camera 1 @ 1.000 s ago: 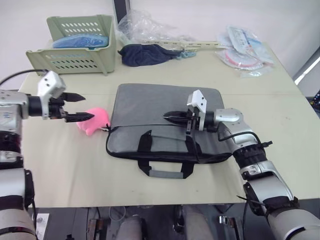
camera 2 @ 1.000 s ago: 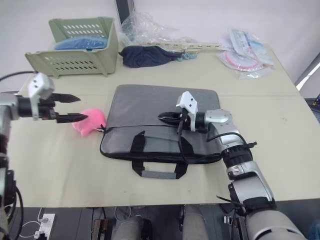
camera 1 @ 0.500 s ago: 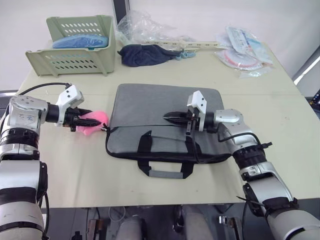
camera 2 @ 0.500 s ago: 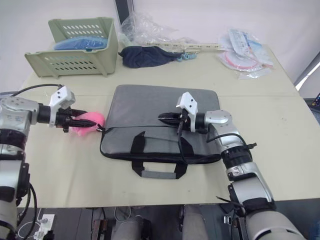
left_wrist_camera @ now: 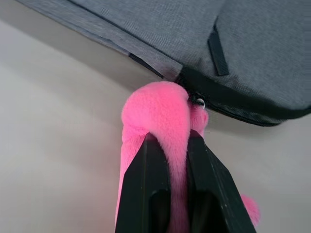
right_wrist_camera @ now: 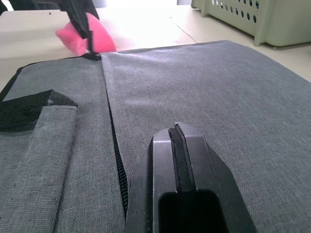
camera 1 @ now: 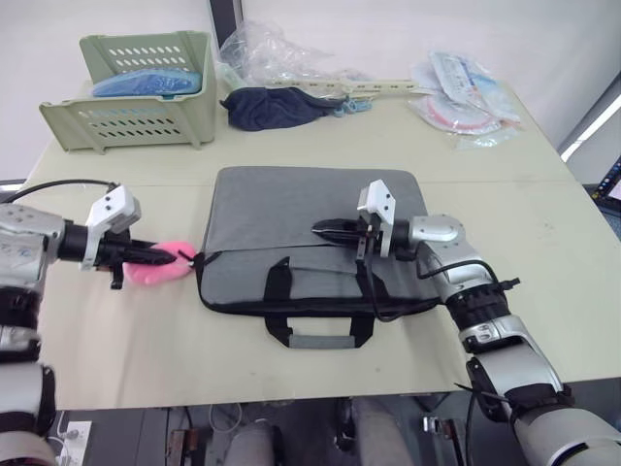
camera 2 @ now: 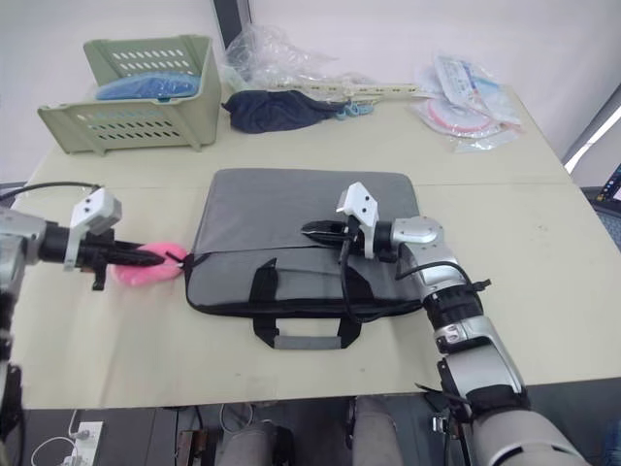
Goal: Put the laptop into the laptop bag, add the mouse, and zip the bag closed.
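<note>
The grey laptop bag (camera 1: 310,209) lies flat in the middle of the table, its black handles (camera 1: 315,335) towards the front edge. A pink fluffy blob (left_wrist_camera: 155,111) hangs on the zipper pull at the bag's left corner. My left gripper (camera 1: 160,257) is shut on this blob, the fingers (left_wrist_camera: 146,165) squeezing its fur. Over the bag's right half, my right gripper (camera 1: 325,230) is shut with nothing between its fingers (right_wrist_camera: 163,145), close above the fabric beside the black zipper line (right_wrist_camera: 116,160). The laptop and the mouse are out of view.
A green slotted basket (camera 1: 126,92) stands at the back left. Behind the bag lie a dark navy cloth bundle (camera 1: 272,105), a clear plastic bag (camera 1: 281,58) and plastic packets (camera 1: 456,92) at the back right. Bare tabletop (camera 1: 543,243) lies to the bag's right.
My left gripper came in from the left, open, and shut on the pink blob. The right gripper has stayed on the bag. The camera has shifted a little.
</note>
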`<action>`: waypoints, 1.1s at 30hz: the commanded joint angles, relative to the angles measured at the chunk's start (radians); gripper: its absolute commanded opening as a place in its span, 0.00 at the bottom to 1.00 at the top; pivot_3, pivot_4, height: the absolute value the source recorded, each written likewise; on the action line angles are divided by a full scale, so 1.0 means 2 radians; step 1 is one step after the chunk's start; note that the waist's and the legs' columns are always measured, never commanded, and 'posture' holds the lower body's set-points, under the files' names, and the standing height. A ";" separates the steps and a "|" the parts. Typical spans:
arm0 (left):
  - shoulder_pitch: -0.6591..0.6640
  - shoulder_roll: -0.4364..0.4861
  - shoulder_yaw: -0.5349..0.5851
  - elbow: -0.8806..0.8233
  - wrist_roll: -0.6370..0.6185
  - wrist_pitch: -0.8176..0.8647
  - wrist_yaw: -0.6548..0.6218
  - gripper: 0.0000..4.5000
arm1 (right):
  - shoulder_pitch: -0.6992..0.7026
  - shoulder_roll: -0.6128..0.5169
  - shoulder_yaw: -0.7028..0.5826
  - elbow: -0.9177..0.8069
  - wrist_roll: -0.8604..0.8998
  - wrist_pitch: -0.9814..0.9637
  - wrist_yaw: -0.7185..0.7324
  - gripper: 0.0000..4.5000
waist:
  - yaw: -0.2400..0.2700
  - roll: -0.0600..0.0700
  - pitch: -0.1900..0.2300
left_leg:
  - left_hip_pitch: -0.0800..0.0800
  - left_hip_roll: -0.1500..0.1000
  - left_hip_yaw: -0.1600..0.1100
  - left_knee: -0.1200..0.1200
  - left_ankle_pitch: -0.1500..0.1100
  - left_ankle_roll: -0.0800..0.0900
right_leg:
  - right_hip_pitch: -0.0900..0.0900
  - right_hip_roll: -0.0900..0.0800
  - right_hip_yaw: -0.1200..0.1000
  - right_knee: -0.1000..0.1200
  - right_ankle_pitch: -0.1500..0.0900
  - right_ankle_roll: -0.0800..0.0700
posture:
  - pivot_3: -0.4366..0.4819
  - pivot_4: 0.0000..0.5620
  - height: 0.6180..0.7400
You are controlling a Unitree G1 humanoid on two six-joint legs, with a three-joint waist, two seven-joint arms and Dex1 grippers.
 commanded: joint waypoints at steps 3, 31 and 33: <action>0.070 0.036 0.038 -0.097 -0.026 0.044 0.015 0.02 | 0.029 0.003 0.023 0.042 -0.046 -0.009 -0.012 0.00 | -0.001 0.000 0.000 | 0.001 0.000 -0.001 0.000 0.000 0.000 | 0.000 0.000 0.001 0.000 0.000 0.000 | 0.48 0.27 1.00; 0.334 0.027 0.171 -0.388 -0.193 0.265 0.110 0.02 | 0.031 0.024 0.023 0.050 -0.058 -0.013 -0.023 0.00 | -0.006 0.000 -0.001 | 0.006 0.005 0.000 -0.001 -0.001 -0.002 | 0.002 0.001 0.003 0.002 -0.002 -0.003 | 0.48 0.27 1.00; 0.353 0.027 0.178 -0.398 -0.197 0.270 0.115 0.02 | 0.030 0.025 0.023 0.053 -0.058 -0.014 -0.022 0.00 | -0.006 0.000 -0.001 | 0.007 0.005 0.000 -0.001 -0.001 -0.003 | 0.003 0.001 0.003 0.002 -0.002 -0.003 | 0.48 0.27 1.00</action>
